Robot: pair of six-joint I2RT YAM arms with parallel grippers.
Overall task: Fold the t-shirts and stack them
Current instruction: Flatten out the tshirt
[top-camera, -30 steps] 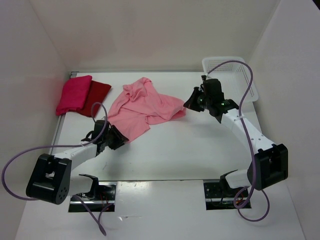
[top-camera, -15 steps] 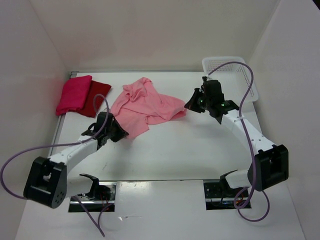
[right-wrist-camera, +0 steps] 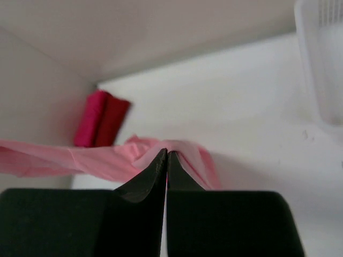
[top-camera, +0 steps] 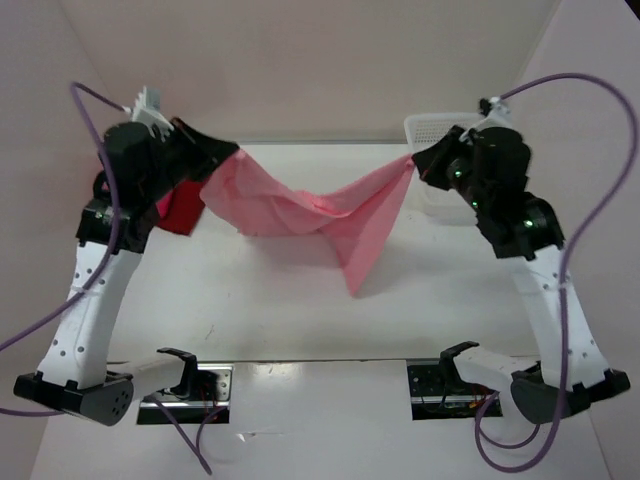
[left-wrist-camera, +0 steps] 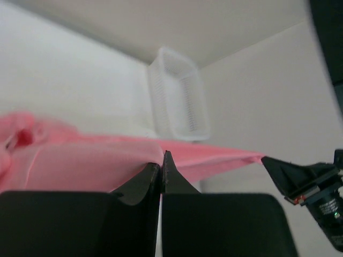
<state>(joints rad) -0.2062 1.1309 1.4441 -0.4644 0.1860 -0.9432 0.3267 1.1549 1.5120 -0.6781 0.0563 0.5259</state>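
Note:
The light salmon pink t-shirt (top-camera: 310,205) hangs in the air, stretched between both grippers, with one part drooping toward the table (top-camera: 357,270). My left gripper (top-camera: 228,152) is shut on its left end, seen pinched in the left wrist view (left-wrist-camera: 161,158). My right gripper (top-camera: 414,160) is shut on its right end, seen in the right wrist view (right-wrist-camera: 166,155). The dark red t-shirt (top-camera: 180,210) lies folded at the far left, mostly hidden behind my left arm. In the right wrist view the magenta-pink t-shirt (right-wrist-camera: 90,120) lies beside the dark red one (right-wrist-camera: 113,121).
A white mesh basket (top-camera: 437,130) stands at the back right, just behind my right gripper; it also shows in the left wrist view (left-wrist-camera: 177,96). White walls close in the table on three sides.
Both arms have risen high and moved apart, lifting the salmon shirt off the table and stretching it out between them. It lay crumpled on the table before.

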